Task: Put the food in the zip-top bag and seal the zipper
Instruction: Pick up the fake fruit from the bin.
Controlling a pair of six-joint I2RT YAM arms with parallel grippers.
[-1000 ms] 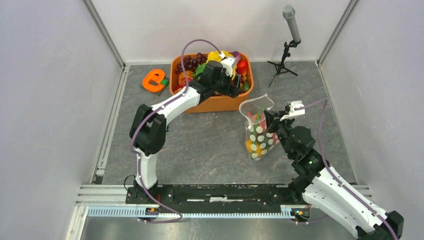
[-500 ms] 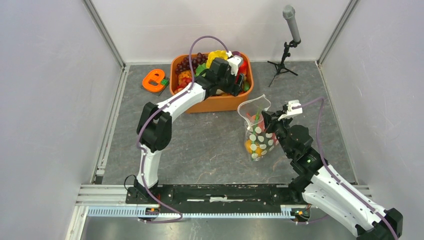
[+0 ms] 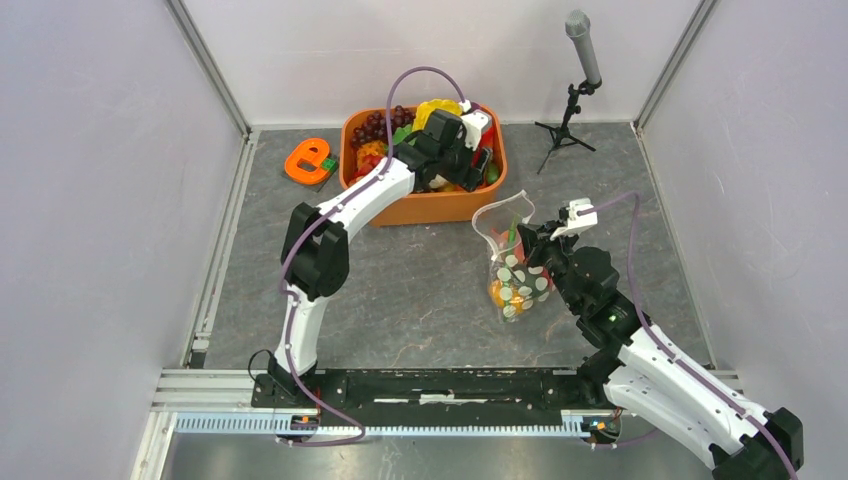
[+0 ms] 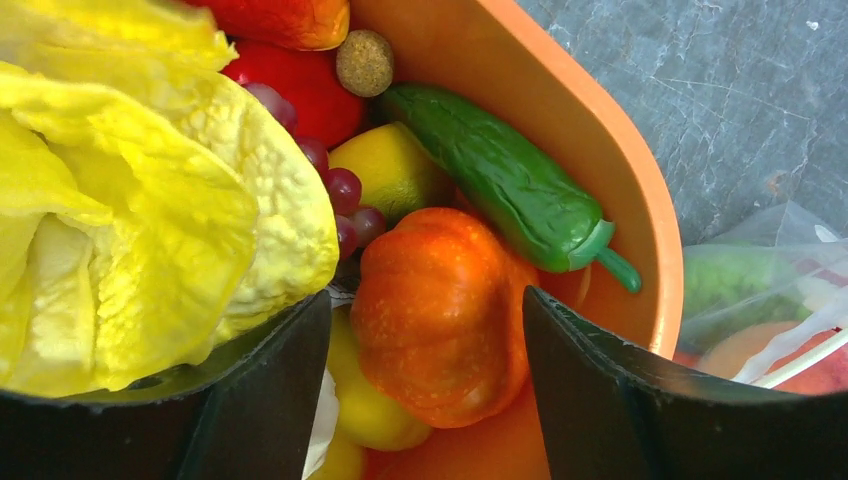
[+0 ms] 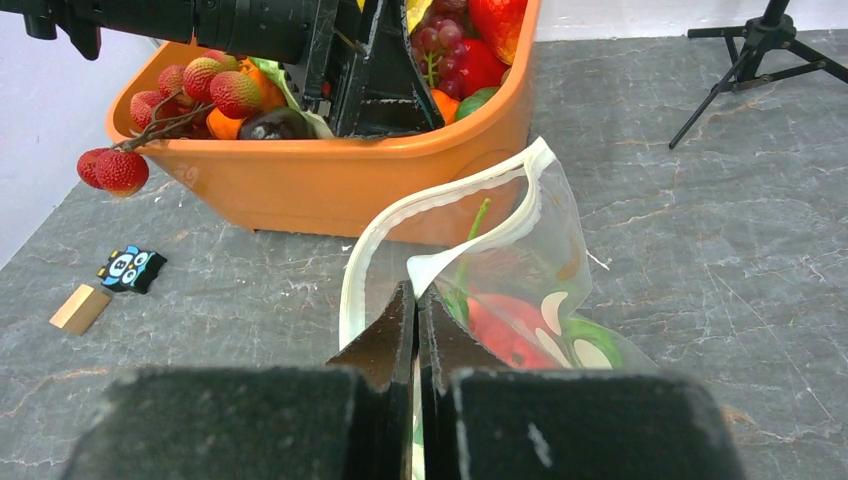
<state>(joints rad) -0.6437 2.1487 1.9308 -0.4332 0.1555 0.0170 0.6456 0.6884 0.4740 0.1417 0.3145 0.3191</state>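
My left gripper (image 4: 426, 292) hangs open inside the orange tub (image 4: 600, 130), its jaws either side of an orange toy pumpkin (image 4: 440, 310). The pumpkin lies on other food: a green chilli pepper, a lemon (image 4: 395, 175) and a yellow leafy cabbage (image 4: 150, 200). In the top view this gripper (image 3: 465, 160) is at the tub's right end. My right gripper (image 5: 415, 288) is shut on the mouth edge of the zip-top bag (image 5: 530, 270), holding it upright. The zipper (image 5: 440, 205) gapes open in a loop. Red food (image 5: 510, 325) and green food (image 5: 590, 340) show inside the bag (image 3: 515, 280).
A microphone stand (image 3: 580, 80) rises at the back right. On the floor left of the tub (image 3: 430, 207) lies an orange tape dispenser (image 3: 310, 160). Red berries (image 5: 115, 170) droop over the tub's rim. A small card (image 5: 130, 268) and a wooden block (image 5: 80, 308) lie nearby.
My left gripper has hardly moved inside the tub, over the pumpkin. My right gripper has drifted slightly left with the bag.
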